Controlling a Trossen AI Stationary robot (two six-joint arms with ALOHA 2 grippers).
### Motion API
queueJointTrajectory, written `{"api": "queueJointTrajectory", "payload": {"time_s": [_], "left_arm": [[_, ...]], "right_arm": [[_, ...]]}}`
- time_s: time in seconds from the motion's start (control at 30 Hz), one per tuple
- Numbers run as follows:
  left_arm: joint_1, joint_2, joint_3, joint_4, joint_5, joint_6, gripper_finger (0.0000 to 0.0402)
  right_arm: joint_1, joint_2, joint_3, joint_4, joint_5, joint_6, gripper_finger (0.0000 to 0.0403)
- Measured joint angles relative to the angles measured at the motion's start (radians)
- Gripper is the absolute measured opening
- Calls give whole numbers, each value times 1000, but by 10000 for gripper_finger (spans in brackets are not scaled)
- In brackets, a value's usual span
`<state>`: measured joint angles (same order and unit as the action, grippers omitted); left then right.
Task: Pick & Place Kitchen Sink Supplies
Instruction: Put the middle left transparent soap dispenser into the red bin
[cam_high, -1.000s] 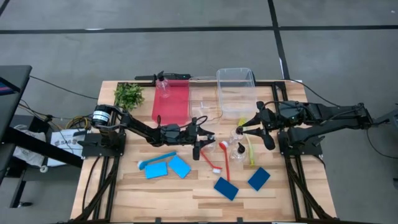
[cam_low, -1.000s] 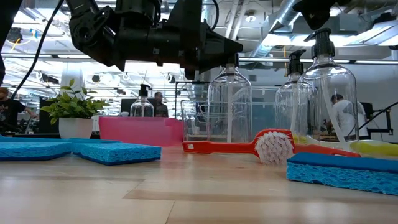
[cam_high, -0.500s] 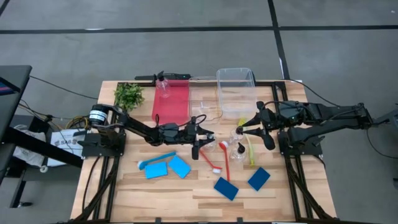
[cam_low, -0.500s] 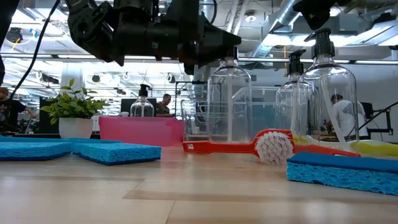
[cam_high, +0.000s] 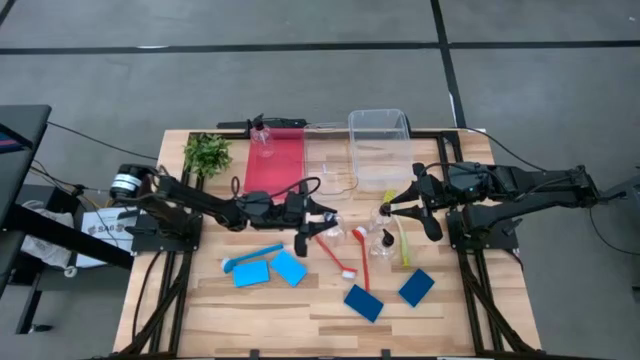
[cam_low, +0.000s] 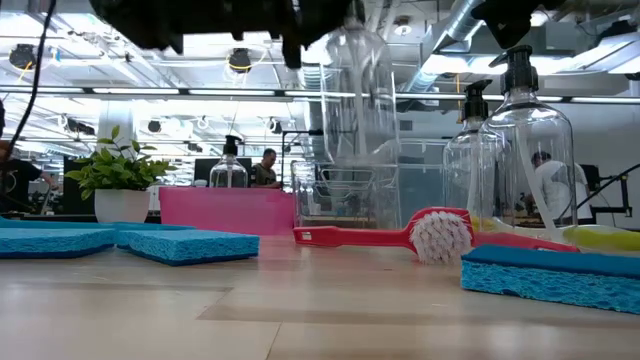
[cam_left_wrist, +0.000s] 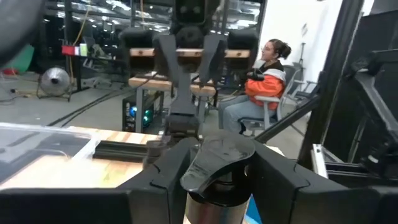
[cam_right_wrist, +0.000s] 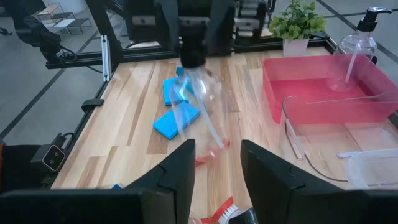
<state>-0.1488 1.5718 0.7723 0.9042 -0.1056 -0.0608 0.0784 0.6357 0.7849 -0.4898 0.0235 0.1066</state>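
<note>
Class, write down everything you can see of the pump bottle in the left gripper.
The pump bottle is small and clear, plastic by its look, and seems empty. It has a black pump top and a thin tube inside. The left gripper clamps the top between its fingers. The body hangs tilted, clear of the wooden table, touching nothing else.

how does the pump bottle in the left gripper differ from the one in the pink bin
The held pump bottle hangs off the table, gripped at its black top by the left gripper; the bottle in the pink bin rests on the bin's floor. The held one looks tilted; the binned one stands upright. Both are clear with black pump tops.
</note>
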Motion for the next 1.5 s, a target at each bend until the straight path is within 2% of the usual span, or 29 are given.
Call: {"api": "queueJointTrajectory", "payload": {"time_s": [0.2, 0.63, 0.93, 1.27, 1.5], "left_arm": [[-15, -61, 0, -65, -1, 3, 144], [-8, -61, 0, -79, -27, 3, 145], [0, -104, 0, -104, -108, 45, 145], [0, -324, 1, -376, -200, 83, 146], [0, -426, 0, -553, -323, 83, 146]], "right_arm": [[0, 0, 0, 0, 0, 0, 123], [0, 0, 0, 0, 0, 0, 123], [0, 0, 0, -1, 0, 0, 123], [0, 0, 0, -4, 0, 0, 123], [0, 0, -2, -2, 1, 0, 123]]}}
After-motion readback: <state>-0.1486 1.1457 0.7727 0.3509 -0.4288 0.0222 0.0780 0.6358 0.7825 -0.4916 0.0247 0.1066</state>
